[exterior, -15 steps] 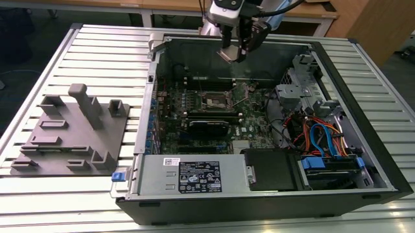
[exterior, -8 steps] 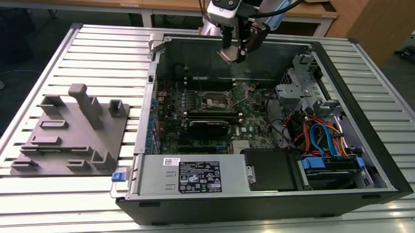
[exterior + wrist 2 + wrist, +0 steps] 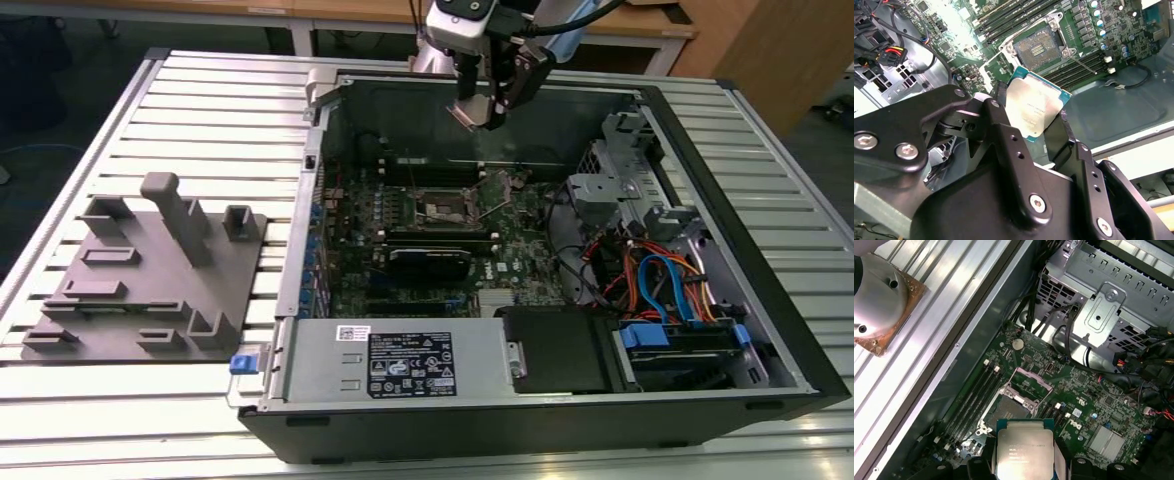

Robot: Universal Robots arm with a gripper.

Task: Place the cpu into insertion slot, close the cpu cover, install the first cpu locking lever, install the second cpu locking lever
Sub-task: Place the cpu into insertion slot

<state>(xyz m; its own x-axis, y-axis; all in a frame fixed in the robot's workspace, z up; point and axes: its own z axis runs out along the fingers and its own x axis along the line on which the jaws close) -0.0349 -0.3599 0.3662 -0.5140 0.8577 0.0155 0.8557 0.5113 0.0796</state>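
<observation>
The cpu [image 3: 1036,107] is pinched by two opposite edges in the hand [image 3: 482,108], with its dull silver top left uncovered. Below the hand and well apart from it, the insertion slot [image 3: 1006,410] is seen open on the green motherboard [image 3: 1089,405]. The cpu cover [image 3: 1034,377] is raised at the slot's edge farther from the hand. The open computer case [image 3: 747,330] is laid on the slatted table [image 3: 200,90].

Slatted metal table [image 3: 214,100], open computer case [image 3: 534,432], grey fixture plate [image 3: 160,280] on it
</observation>
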